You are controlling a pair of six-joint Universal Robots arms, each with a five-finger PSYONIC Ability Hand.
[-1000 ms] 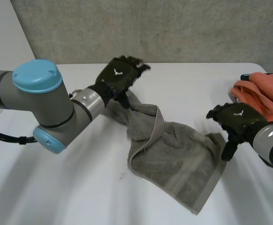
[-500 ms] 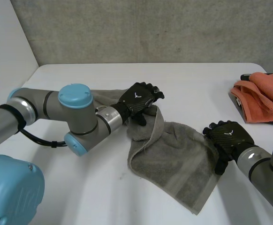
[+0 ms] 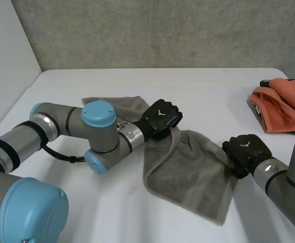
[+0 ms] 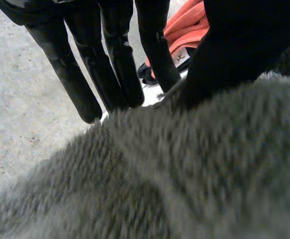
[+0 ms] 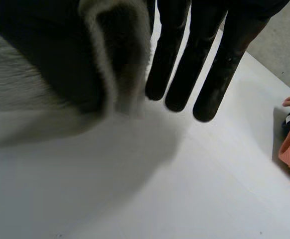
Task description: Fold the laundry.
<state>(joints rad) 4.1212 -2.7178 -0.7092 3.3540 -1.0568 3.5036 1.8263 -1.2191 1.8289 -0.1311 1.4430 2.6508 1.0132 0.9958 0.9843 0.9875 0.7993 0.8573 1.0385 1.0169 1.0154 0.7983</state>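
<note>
The towel (image 3: 188, 172) is fuzzy terry cloth; the table (image 3: 213, 86) smooth, matt.

Premises assessed as a robotics laboratory or test cell, not a home. Grounds: a plain white worktop (image 3: 208, 86) stands against a bare grey concrete wall (image 3: 162, 30), with a flat white wall (image 3: 5, 45) along its left side. Two industrial-type robot arms with grey joints and light-blue caps, the left arm (image 3: 99, 114) and the right arm (image 3: 289, 185), reach over it. Household items noted on the worktop: one grey towel (image 3: 188, 167) lying rumpled near the middle and a heap of orange cloth (image 3: 284, 104) at the far right edge.
</note>
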